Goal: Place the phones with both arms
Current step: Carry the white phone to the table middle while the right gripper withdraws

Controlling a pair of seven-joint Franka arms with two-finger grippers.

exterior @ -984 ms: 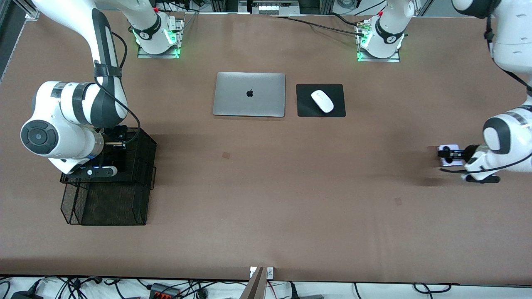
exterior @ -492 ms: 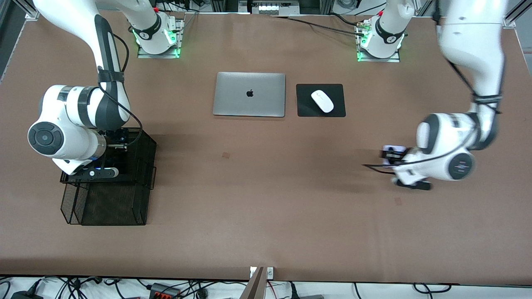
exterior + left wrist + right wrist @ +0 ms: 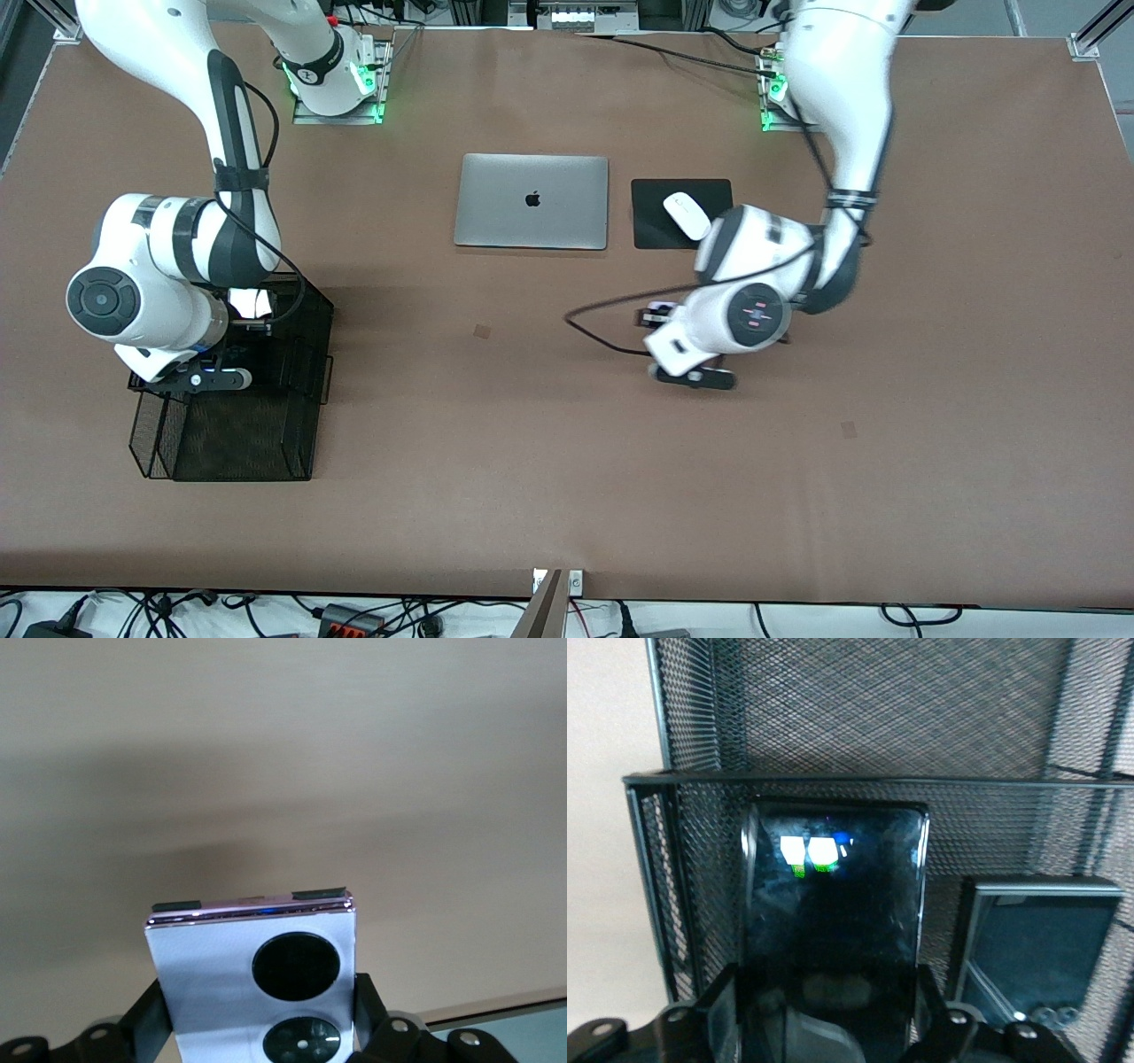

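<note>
Phones: three in all. The lavender-white flip phone (image 3: 257,983) is up in my left gripper (image 3: 257,1028), the long black slab phone (image 3: 833,930) stands between the fingers of my right gripper (image 3: 824,1028), and the small black flip phone (image 3: 1036,948) sits just beside the slab inside the mesh organizer (image 3: 292,354).
Left gripper: closed on the lavender-white flip phone, a finger against each side edge (both round black lenses face my wrist camera). It hangs over bare table (image 3: 532,425) near the middle, nearer the front camera than the mouse pad (image 3: 656,221).
Right gripper: down in the black mesh organizer toward the right arm's end of the table. My fingers flank the slab phone's lower end; I cannot tell whether they are pressing it or standing slightly off it.
Slab phone: upright, leaning against the mesh wall, its glossy face catching green and white reflections.
Laptop (image 3: 532,201): silver, lid shut, beside the mouse pad.
Mouse (image 3: 684,213): white, on the pad, which is partly hidden by my left arm.
</note>
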